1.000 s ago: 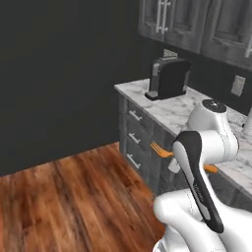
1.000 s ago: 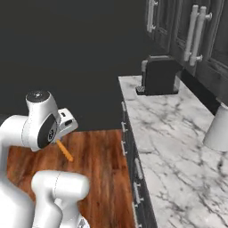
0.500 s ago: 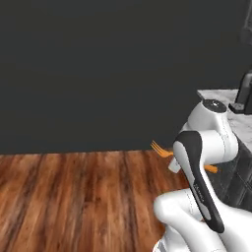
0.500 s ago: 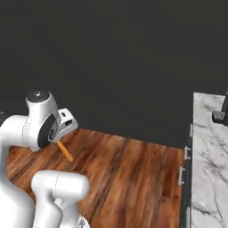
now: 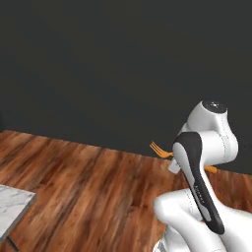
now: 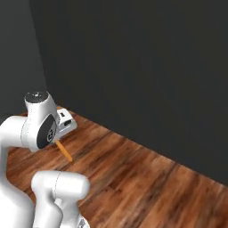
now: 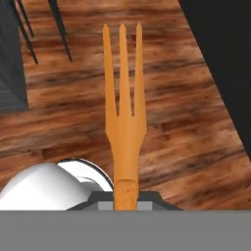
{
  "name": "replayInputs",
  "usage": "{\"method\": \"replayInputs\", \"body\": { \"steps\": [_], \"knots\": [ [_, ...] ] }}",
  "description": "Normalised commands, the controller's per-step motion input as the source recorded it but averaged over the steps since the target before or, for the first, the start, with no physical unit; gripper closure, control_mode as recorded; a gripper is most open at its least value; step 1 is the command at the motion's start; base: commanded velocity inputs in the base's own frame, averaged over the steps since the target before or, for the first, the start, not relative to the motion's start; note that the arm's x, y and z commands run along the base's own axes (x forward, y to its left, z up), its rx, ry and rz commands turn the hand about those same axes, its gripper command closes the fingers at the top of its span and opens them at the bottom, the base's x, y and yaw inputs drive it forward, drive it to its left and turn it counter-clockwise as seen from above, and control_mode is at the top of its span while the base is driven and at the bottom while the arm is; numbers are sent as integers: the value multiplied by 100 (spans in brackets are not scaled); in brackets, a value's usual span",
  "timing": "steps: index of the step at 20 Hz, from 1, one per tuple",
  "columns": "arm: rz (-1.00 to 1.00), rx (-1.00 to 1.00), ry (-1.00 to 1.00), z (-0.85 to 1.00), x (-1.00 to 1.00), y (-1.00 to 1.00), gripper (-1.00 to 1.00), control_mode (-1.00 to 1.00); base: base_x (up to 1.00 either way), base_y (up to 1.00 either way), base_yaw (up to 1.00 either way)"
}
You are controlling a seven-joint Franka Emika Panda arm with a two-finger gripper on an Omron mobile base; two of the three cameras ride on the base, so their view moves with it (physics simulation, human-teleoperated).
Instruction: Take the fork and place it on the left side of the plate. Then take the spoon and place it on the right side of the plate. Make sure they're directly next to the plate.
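Holding the fork around its middle, the jaws are closed on it, pinching the orange shaft so the head and neck, tines included, stick straight out ahead of them and a good length of handle sticks out behind. In the left base view the tines poke out past the arm with a bit of handle showing on the far side; in the right base view the handle hangs below the hand. Beyond the tines there's just wooden floor and a dark wall.

My take on handling: it looks slim, stiff and really light, probably plastic, so nothing fragile here. Smooth and narrow though, so I'd guess it can swivel or slip in the pinch if it gets bumped. Gripping this close to the middle leaves a shorter lever, so it's likely steadier than nearer the end. Plate and spoon aren't anywhere I can point to, so the placing is still to do.
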Motion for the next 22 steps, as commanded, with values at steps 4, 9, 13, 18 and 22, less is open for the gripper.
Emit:
{"method": "replayInputs", "body": {
  "steps": [4, 9, 13, 18, 22],
  "knots": [
    [0, 0, 0, 0, 0, 0, 100, 100, 100, 9, 43],
    [0, 0, 0, 0, 0, 0, 100, 100, 100, 0, 42],
    [0, 0, 0, 0, 0, 0, 100, 100, 100, 0, 50],
    [0, 0, 0, 0, 0, 0, 100, 100, 100, 0, 53],
    [0, 0, 0, 0, 0, 0, 100, 100, 100, 0, 52]
  ]
}}
